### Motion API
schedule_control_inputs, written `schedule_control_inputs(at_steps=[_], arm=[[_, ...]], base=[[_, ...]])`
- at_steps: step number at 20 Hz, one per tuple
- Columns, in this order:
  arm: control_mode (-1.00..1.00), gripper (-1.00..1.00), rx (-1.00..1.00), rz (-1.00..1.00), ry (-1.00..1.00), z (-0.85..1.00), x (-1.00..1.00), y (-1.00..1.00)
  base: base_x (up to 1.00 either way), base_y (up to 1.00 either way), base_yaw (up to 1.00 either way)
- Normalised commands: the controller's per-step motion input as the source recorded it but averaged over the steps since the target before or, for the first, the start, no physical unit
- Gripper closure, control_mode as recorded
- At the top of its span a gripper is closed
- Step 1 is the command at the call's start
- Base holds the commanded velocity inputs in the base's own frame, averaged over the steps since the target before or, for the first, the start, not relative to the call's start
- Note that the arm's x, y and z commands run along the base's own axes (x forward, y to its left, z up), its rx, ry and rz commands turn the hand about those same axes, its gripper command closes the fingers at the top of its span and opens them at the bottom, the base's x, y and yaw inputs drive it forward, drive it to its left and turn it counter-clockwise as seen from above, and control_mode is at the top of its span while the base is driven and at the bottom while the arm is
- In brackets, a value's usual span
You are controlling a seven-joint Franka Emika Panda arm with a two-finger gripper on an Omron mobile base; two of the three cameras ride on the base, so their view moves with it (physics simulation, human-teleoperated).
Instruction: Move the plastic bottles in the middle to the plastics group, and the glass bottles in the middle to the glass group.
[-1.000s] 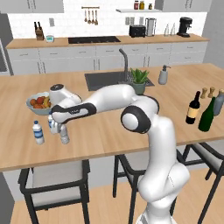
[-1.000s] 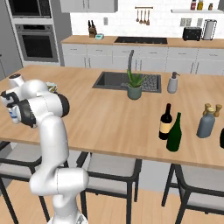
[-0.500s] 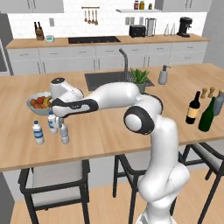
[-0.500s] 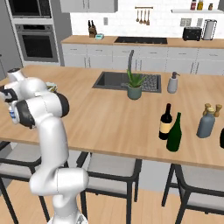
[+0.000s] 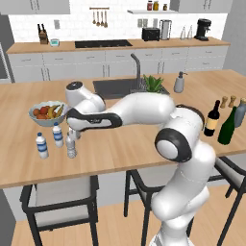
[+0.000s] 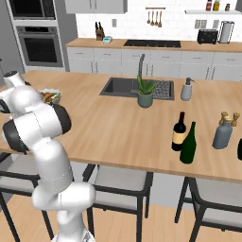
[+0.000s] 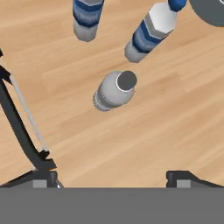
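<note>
Below the hand [image 5: 73, 135] stood one plain clear bottle [image 5: 71, 147] and, just beside it, two blue-labelled water bottles [image 5: 42, 145]. Far from the hand, at the desk's other end, were two wine bottles [image 5: 212, 118], one grey-blue bottle [image 6: 222, 133] and two brown shakers [image 5: 228, 101].

Long wooden worktop [image 5: 125, 149] with an inset sink [image 5: 117, 87], fruit bowl [image 5: 46, 114] at its left, two blue-banded water bottles [image 5: 42, 145] and a plain clear bottle [image 5: 71, 146] standing just beside it, potted plant [image 5: 153, 83], soap dispenser [image 5: 179, 82], dark labelled wine bottle [image 5: 212, 118], green wine bottle [image 5: 227, 126] and grey-blue bottle [image 5: 239, 112] at the right end.
</note>
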Motion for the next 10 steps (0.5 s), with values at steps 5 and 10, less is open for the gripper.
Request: schedule_control_inputs(at_steps=[5, 10], arm=[[-1.00, -1.00, 0.00, -0.22, -0.10, 0.03, -0.46, -0.78], [-1.00, -1.00, 0.04, -0.24, 0.00, 0.08, -0.24, -0.96]], base=[[0.00, 0.00, 0.00], [0.00, 0.00, 0.00]])
